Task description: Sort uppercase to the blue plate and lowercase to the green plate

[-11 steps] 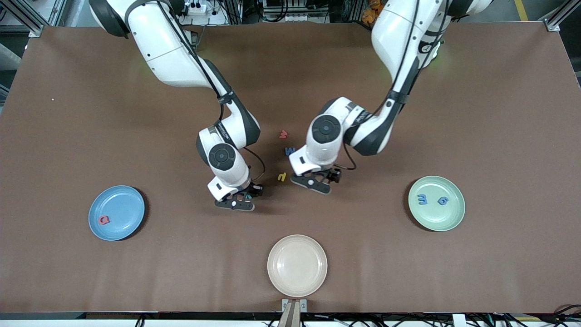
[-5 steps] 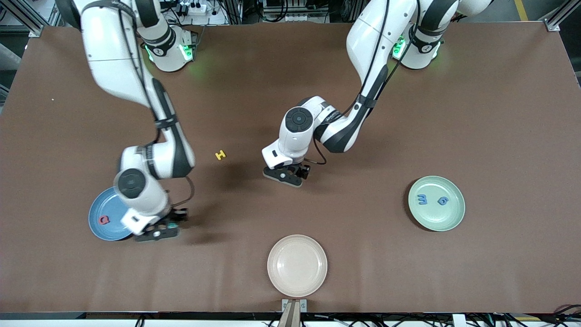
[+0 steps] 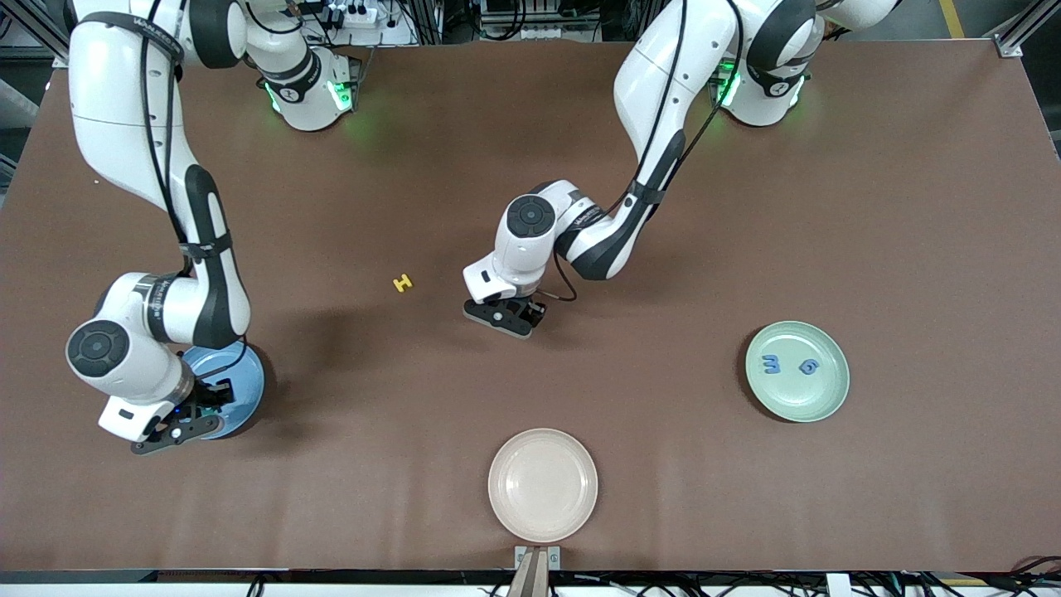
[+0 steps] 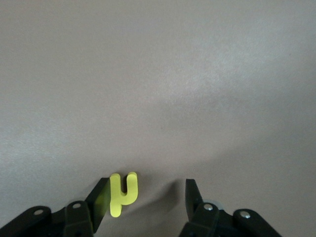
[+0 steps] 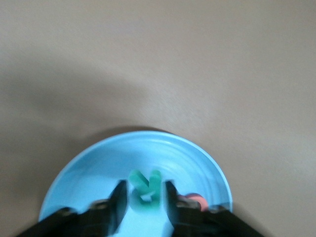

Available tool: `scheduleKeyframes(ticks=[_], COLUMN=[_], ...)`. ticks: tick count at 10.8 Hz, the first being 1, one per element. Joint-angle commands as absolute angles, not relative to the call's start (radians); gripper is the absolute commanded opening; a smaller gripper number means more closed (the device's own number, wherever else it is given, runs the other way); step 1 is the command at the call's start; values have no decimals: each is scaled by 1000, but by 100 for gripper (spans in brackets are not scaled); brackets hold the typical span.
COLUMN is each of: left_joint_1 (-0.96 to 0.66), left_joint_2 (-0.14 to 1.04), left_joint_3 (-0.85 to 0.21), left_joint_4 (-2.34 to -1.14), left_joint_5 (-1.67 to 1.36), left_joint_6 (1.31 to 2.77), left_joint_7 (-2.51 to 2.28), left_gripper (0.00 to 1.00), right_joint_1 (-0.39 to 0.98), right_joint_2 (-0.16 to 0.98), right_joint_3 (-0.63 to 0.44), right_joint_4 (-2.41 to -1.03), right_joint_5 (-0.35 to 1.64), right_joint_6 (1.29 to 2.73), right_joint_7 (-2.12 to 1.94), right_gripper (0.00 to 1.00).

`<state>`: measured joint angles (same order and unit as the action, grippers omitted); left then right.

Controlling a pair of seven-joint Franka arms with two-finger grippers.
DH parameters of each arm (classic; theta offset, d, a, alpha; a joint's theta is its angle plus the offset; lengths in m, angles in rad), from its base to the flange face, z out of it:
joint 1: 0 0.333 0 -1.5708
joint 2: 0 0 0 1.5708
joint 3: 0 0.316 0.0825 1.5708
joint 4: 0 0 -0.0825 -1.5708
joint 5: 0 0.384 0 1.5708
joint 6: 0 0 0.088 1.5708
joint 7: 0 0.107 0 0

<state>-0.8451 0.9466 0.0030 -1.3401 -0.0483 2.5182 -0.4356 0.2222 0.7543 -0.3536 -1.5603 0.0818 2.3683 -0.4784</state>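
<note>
My right gripper (image 3: 170, 431) (image 5: 144, 185) hangs low over the blue plate (image 3: 249, 385) (image 5: 94, 168). Its fingers stand slightly apart on either side of a teal uppercase R (image 5: 145, 190), with thin gaps showing. A red Q (image 5: 195, 200) lies in the plate beside it. At the table's middle, my left gripper (image 3: 500, 318) (image 4: 148, 182) is down and open around a small yellow hooked lowercase letter (image 4: 122, 193), which lies against one finger. A yellow H (image 3: 403, 283) lies near my left gripper. The green plate (image 3: 829, 398) holds a blue m (image 3: 772, 363) and a blue a (image 3: 808, 366).
An empty cream plate (image 3: 543, 485) sits near the table's front edge, nearer to the front camera than the left gripper. The right arm covers most of the blue plate in the front view.
The right arm swung from the table's middle to the blue plate with the teal R, and its fingers parted. The left gripper shifted to the yellow hooked letter, its fingers narrowing.
</note>
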Motion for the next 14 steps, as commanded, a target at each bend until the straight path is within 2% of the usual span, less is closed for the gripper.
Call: scheduleKeyframes(ticks=[1,3,6,9,10,12,14], left_joint_1=[-859,-858,-857,-857,-857,-857,-857], left_joint_2=[966,966,971,974,974,974,974], left_joint_3=[21,21,38,38,38,40,43], left_joint_4=[-1318,-1321,-1321,-1321,-1321,-1322,-1324], left_joint_5=[-72,-71,-72,-72,-72,-71,-69], left_joint_6=[2526,2525,2525,2525,2525,2525,2520], left_joint_7=[-445,-440,-437,-437,-437,-437,-437], left_gripper=[68,67,65,64,60,29,13], right_joint_1=[253,285,414,570,618,711,765], right_joint_2=[727,645,523,453,442,439,431], right_joint_3=[-341,-331,-328,-295,-295,-295,-295], right_joint_4=[-1589,-1673,-1833,-1986,-2037,-2078,-2130], right_joint_5=[104,123,135,222,224,224,224], right_joint_6=[2288,2256,2270,2420,2495,2533,2558], right_joint_7=[-494,-453,-318,-314,-314,-246,-222], right_gripper=[100,100,100,100,100,100,100])
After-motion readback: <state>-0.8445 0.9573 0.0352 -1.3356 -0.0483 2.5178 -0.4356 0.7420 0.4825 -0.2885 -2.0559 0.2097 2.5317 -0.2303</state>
